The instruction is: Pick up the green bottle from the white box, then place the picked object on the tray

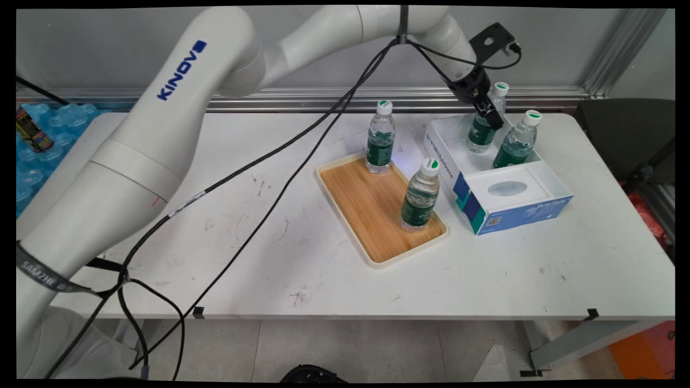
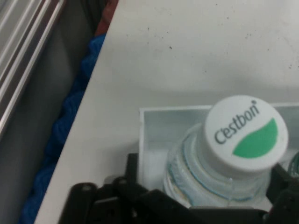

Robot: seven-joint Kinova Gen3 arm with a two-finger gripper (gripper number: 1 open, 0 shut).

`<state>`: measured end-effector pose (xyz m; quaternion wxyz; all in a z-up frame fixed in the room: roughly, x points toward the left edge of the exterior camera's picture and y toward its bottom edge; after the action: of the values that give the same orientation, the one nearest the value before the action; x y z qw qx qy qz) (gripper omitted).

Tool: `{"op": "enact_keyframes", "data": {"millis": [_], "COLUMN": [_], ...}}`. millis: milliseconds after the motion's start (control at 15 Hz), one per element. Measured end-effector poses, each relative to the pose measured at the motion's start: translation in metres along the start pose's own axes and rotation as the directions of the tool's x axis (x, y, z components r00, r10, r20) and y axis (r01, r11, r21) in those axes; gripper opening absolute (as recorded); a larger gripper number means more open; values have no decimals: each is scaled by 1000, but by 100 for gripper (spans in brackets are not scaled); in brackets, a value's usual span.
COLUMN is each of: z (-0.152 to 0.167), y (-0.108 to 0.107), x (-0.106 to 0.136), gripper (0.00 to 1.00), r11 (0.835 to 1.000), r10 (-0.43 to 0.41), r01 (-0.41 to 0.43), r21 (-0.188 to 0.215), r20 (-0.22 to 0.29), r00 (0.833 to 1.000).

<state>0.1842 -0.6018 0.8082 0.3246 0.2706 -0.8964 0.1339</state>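
Nearest the table's front edge, relative to the tray (image 1: 360, 209), bare white table (image 1: 302, 269) is lying, scuffed with dark marks. On the tray itself two bottles are standing upright: the near bottle (image 1: 420, 195) at the tray's near right corner, the far bottle (image 1: 380, 137) at its far end. Just right of the tray a white and blue box (image 1: 517, 202) is sitting, its near part closed by a lid with an oval opening, its far part open. Two more bottles are standing in that open part: the right boxed bottle (image 1: 516, 141), farther right of the tray, and the left boxed bottle (image 1: 483, 121), beyond the tray's far right.

The gripper (image 1: 489, 114) is reaching down over the left boxed bottle. In the hand view its black fingers (image 2: 140, 196) are sitting on either side of that bottle's shoulder (image 2: 210, 182), just under the white cap (image 2: 245, 133) lettered C'estbon with a green leaf. The fingers are standing apart around the bottle; whether they are pressing it I cannot tell.

Behind the tray, past the table's far edge, a metal rail (image 1: 334, 98) is running along the wall.
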Motion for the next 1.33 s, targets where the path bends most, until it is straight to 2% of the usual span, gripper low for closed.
{"op": "enact_keyframes", "data": {"millis": [67,133,667,933,1333], "z": [1,2,-7,-27,-83], "y": [-1,-2,-2,3,16], "x": [0,0,5,18,49], "gripper": [100,0,0,0,0], "r11": [1000,1000,1000,1000,998], "r10": [-2,-3,2,12,54], "r01": [2,3,-2,-12,-55], "r21": [-3,-5,-28,-29,-9], "r20": [-1,-1,-7,-27,-63], "r00": [1000,1000,1000,1000,997]}}
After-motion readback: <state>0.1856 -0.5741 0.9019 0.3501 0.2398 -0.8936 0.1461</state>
